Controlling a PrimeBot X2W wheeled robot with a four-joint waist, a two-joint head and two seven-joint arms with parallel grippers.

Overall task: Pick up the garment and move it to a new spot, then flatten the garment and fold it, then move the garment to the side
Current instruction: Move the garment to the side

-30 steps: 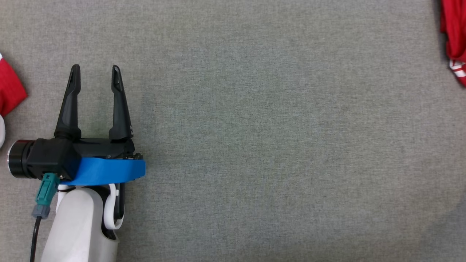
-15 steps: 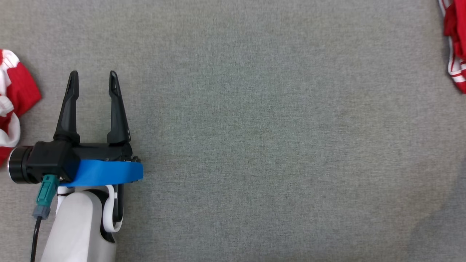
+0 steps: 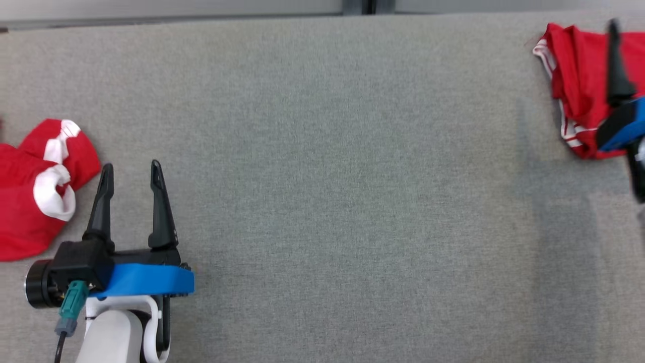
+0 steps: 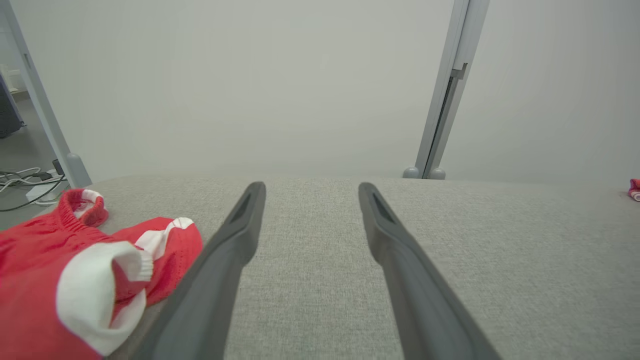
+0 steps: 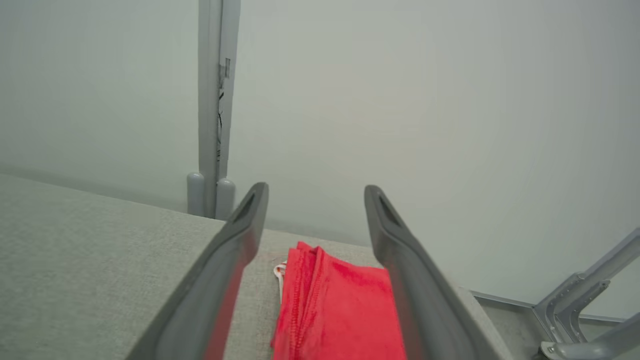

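A folded red garment [image 3: 574,85] with white stripes at its edge lies at the table's far right corner. In the right wrist view the garment [image 5: 340,310] lies on the cloth below and between the fingers of my right gripper [image 5: 316,190], which stands open and grips nothing. One right finger [image 3: 615,70] shows over it in the head view. A second, crumpled red garment [image 3: 35,201] with white cuffs lies at the left. My left gripper [image 3: 130,169] is open just to its right, apart from it. That crumpled garment [image 4: 75,280] also appears beside my left gripper [image 4: 310,187].
The grey cloth-covered table [image 3: 352,176] stretches wide between the two garments. Its far edge [image 3: 201,20] runs along the top, with a pale wall and a grey post [image 4: 442,100] behind. Cables [image 4: 20,180] lie on the floor at the left. A metal frame [image 5: 580,300] stands past the right corner.
The head camera has tilted up, so the whole picture has slid down and the table's far edge has come in. My right gripper's finger now shows over the folded garment.
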